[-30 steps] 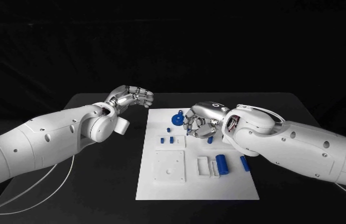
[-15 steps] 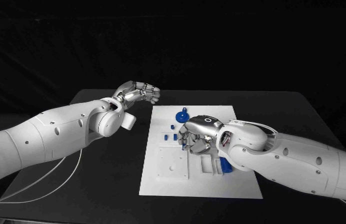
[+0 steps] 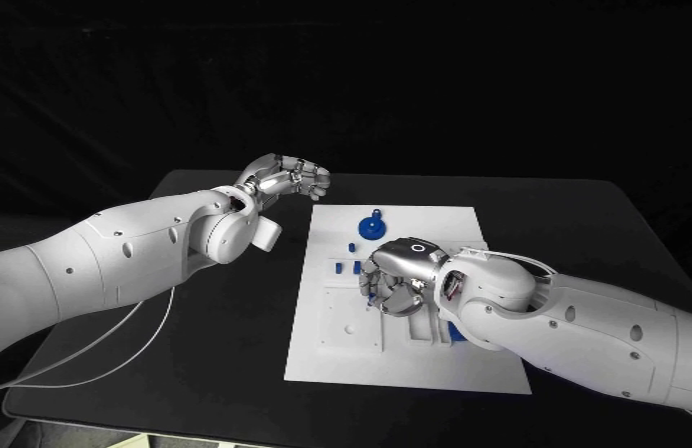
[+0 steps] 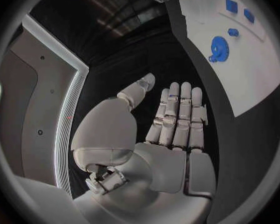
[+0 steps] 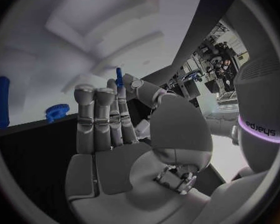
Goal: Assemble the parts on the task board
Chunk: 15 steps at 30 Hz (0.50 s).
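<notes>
Evidently, the right hand (image 3: 397, 283) is pinching a small, light, rigid blue plastic pin (image 5: 119, 77) between fingertips above the white task board (image 3: 490, 368), so the pin needs a firm hold at mid-shaft, while the left hand (image 3: 289, 179) is hovering released, fingers extended, over the black bench (image 3: 216, 348).

One black table (image 3: 216, 368), one white task board (image 3: 325, 363), two white arms – left arm (image 3: 116, 258), right arm (image 3: 577, 328) – and two silver hands, the left hand (image 3: 289, 178) and the right hand (image 3: 397, 283). Blue parts: one gear (image 3: 371, 229), three small pieces (image 3: 351, 247), one cylinder (image 3: 454, 334), and one blue peg (image 5: 119, 77) at the right hand's fingertips.
</notes>
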Tool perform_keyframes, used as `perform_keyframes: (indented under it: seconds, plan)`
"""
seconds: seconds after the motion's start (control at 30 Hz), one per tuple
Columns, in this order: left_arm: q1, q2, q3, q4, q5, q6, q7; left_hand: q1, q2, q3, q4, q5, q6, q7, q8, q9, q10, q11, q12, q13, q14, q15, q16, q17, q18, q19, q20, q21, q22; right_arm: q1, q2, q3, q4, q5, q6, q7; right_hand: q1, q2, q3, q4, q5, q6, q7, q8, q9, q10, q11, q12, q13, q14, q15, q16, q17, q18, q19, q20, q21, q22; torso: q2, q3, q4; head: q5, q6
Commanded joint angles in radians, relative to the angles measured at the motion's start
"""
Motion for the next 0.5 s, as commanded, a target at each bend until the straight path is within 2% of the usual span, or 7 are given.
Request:
perform_keyframes:
  seconds: [0.03, 0.37, 0.5]
  plan:
    - [0.002, 0.002, 0.001, 0.002, 0.007, 0.005, -0.002, -0.005, -0.003, -0.004, 0.002, -0.004, -0.009, 0.002, 0.003, -0.001, -0.005, -0.002, -0.005, -0.001, 0.007, 0.0, -0.004, 0.001, 0.014, 0.001, 0.009, -0.006, 0.002, -0.001, 0.002, -0.001, 0.001, -0.017, 0.007, 0.001, 0.007, 0.004, 0.005, 0.0, 0.003, 0.003, 0.002, 0.004, 0.001, 0.025, 0.002, 0.0, 0.001, -0.002, -0.006, -0.001, 0.0, 0.108, 0.001, -0.008, -0.002, 0.001, 0.0, -0.0003, 0.0008, 0.004, -0.003]
    - [0.002, 0.007, 0.001, -0.002, 0.007, 0.009, -0.004, -0.007, -0.003, -0.005, 0.003, -0.004, -0.011, 0.003, 0.002, -0.002, -0.006, -0.001, -0.006, -0.001, 0.007, 0.001, -0.007, 0.003, 0.014, 0.001, 0.01, -0.007, 0.002, -0.002, 0.001, -0.008, 0.003, -0.017, 0.012, 0.002, 0.006, 0.004, 0.005, 0.0, 0.003, 0.003, 0.002, 0.004, 0.001, 0.025, 0.002, 0.0, 0.002, -0.001, -0.006, -0.002, 0.0, 0.108, 0.001, -0.008, -0.002, 0.001, 0.001, -0.0018, -0.0007, 0.005, -0.006]
    - [0.002, 0.007, 0.001, -0.003, 0.007, 0.009, -0.005, -0.007, -0.003, -0.005, 0.003, -0.005, -0.011, 0.003, 0.002, -0.002, -0.006, -0.001, -0.006, -0.001, 0.007, 0.001, -0.007, 0.003, 0.014, 0.001, 0.01, -0.008, 0.003, -0.003, 0.003, -0.011, 0.004, -0.017, 0.013, 0.003, 0.006, 0.004, 0.005, 0.0, 0.003, 0.003, 0.002, 0.004, 0.001, 0.025, 0.002, 0.0, 0.002, -0.001, -0.006, -0.002, 0.0, 0.108, 0.001, -0.008, -0.002, 0.001, 0.0, -0.0006, 0.0002, 0.008, -0.009]
